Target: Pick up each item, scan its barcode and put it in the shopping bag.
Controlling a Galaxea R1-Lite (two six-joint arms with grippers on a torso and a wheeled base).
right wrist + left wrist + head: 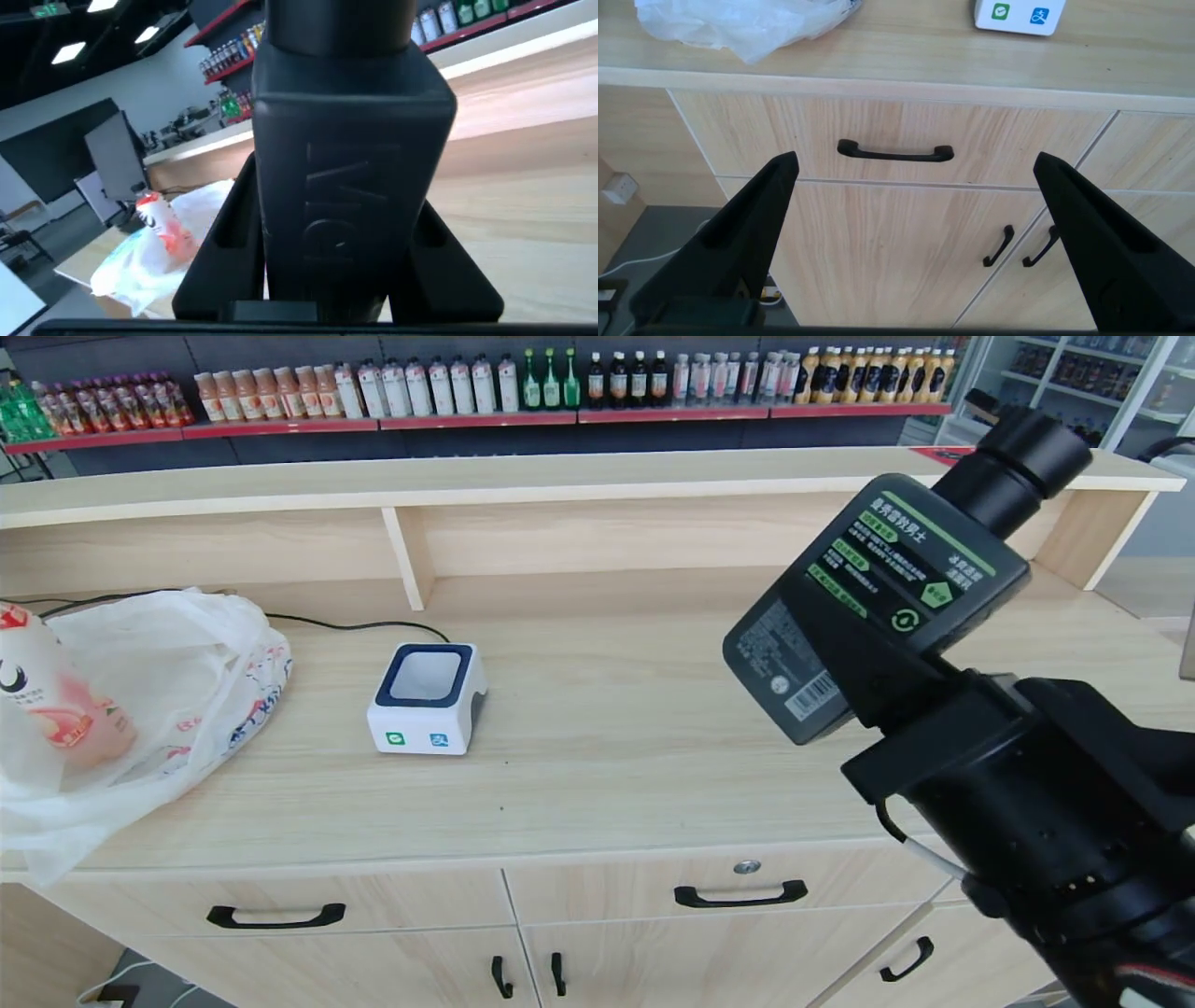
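Bottle first: your right gripper (333, 245) is clamped on the middle of the black bottle (868, 607), one finger on each side. It holds the bottle off the counter (607, 775) on the robot's right. The bottle sits tilted, with its black cap pointing up and toward the back shelf. You can see its label and barcode (810, 695) turned up toward the head camera.

The scanner (428, 698) sits on the counter well to the left of the bottle, with its window facing up. Further left lies the shopping bag (187, 663), slumped at the counter's edge with a pink-and-white bottle (51, 695) inside.

Your left gripper (915, 187) has its fingers spread wide with nothing between them. It is below the counter's edge, in front of the drawer handle (895, 152).
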